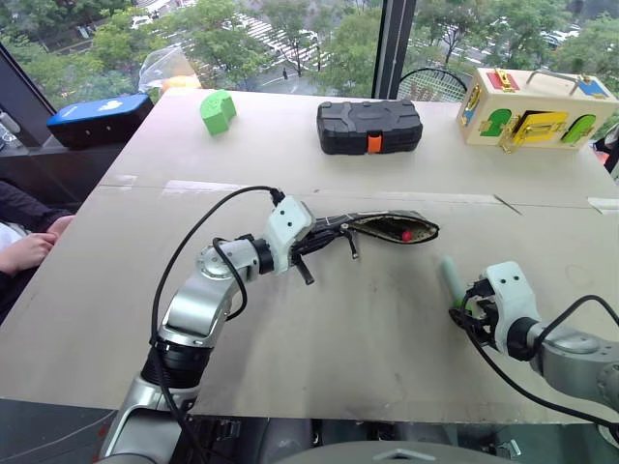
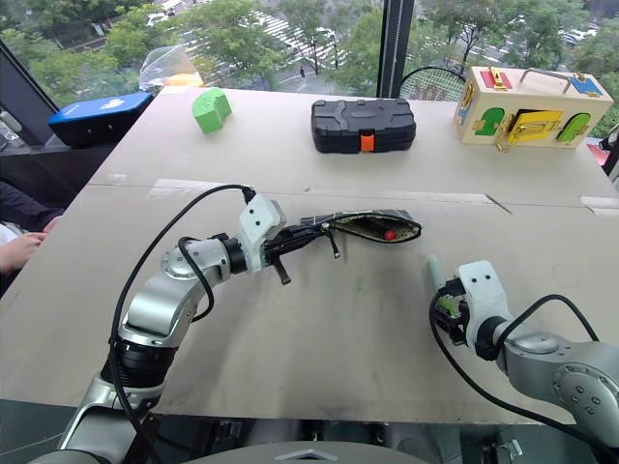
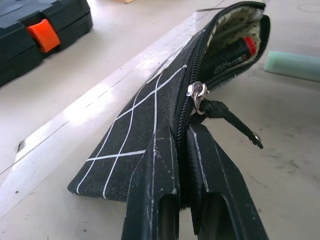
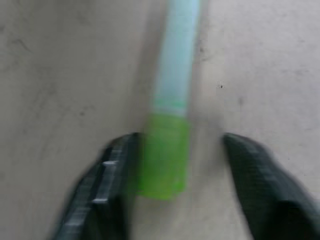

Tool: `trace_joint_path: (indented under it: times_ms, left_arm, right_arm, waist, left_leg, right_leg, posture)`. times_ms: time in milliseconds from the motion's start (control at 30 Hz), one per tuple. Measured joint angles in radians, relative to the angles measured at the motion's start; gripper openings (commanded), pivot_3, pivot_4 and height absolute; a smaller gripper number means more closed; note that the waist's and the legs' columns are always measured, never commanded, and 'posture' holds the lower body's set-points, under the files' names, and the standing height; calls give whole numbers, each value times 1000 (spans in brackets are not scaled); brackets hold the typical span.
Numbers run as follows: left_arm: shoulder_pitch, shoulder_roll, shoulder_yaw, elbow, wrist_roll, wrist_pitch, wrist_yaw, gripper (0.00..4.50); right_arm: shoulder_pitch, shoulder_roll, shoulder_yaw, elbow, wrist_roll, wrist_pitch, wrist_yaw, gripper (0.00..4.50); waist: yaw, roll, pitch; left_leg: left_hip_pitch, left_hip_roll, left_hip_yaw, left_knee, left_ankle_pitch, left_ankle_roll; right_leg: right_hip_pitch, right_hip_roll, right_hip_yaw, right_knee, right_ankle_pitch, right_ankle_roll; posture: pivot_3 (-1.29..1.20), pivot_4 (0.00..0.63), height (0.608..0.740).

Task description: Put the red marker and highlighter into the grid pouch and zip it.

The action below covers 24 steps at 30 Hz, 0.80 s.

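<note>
So the slim black-barrelled red marker [image 3: 234,52] is already inside the flat black fabric grid pouch [image 3: 145,130] with white grid lines; you can see its red end poking near the open mouth at the pouch's right end. That half looks done to me. The pouch lies roughly mid-table, a bit right of centre, with the zipper still open and its dark pull [image 3: 220,111] dangling partway along.

The left gripper [image 3: 182,175] has its two black fingers pinched together on the pouch's left end, right at the zipper seam, holding it steady.

The stubby pale translucent-green highlighter [image 4: 170,100] is still out on the bare grey table [image 1: 368,329], just to the right of the pouch and nearer the robot. The right gripper [image 4: 185,165] sits over its bright green cap end, fingers apart on either side, one finger right against the cap and the other clear of it, so no real grip yet as far as I can tell.

Still left: grab the highlighter, drop it in, zip up.
</note>
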Motion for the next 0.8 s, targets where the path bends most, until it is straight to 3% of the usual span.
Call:
trace_joint_path:
  times_ms: [67, 100, 267, 467, 567, 800]
  left_arm:
    - [0, 0, 0, -1, 0, 3, 1, 0]
    - [1, 0, 0, -3, 0, 4, 1, 0]
    - [3, -1, -1, -4, 0, 5, 2, 0]
    - [3, -4, -4, -8, 0, 2, 4, 0]
    - [4, -5, -14, -17, 1, 2, 4, 0]
    - [14, -13, -42, -56, 1, 5, 16, 0]
  right_arm:
    - [8, -3, -18, -6, -7, 0, 33, 445]
    - [14, -15, -32, -7, -12, 2, 53, 356]
    - [-4, -166, -131, -31, -11, 3, 239, 356]
    - [-219, -334, -128, -89, 47, 4, 493, 356]
    - [-351, -398, -24, -87, -10, 3, 605, 356]
    - [-567, -463, 326, -17, -363, -55, 815, 356]
  waist:
    - [4, 0, 0]
    - [6, 1, 1]
    - [14, 3, 2]
    - [18, 4, 3]
    - [20, 3, 3]
    - [20, 4, 4]
  left_leg:
    - [0, 0, 0, 0, 0, 0]
    - [0, 0, 0, 0, 0, 1]
    - [0, 0, -1, 0, 0, 1]
    - [0, 0, -3, 0, -1, 1]
    - [-1, 0, -3, 1, -1, 1]
    - [-2, -1, -2, 2, 1, -2]
  right_leg:
    - [0, 0, 0, 0, 1, -2]
    - [0, 0, 0, 0, 1, -2]
    - [0, 1, 0, 0, 2, -3]
    - [0, 1, -1, 0, 1, -3]
    - [0, 0, -1, -1, 1, -5]
    - [0, -1, -1, -1, 0, -7]
  posture:
    - [0, 150, 740]
    - [0, 150, 740]
    - [0, 150, 740]
    - [0, 150, 740]
    - [0, 150, 740]
    - [0, 150, 740]
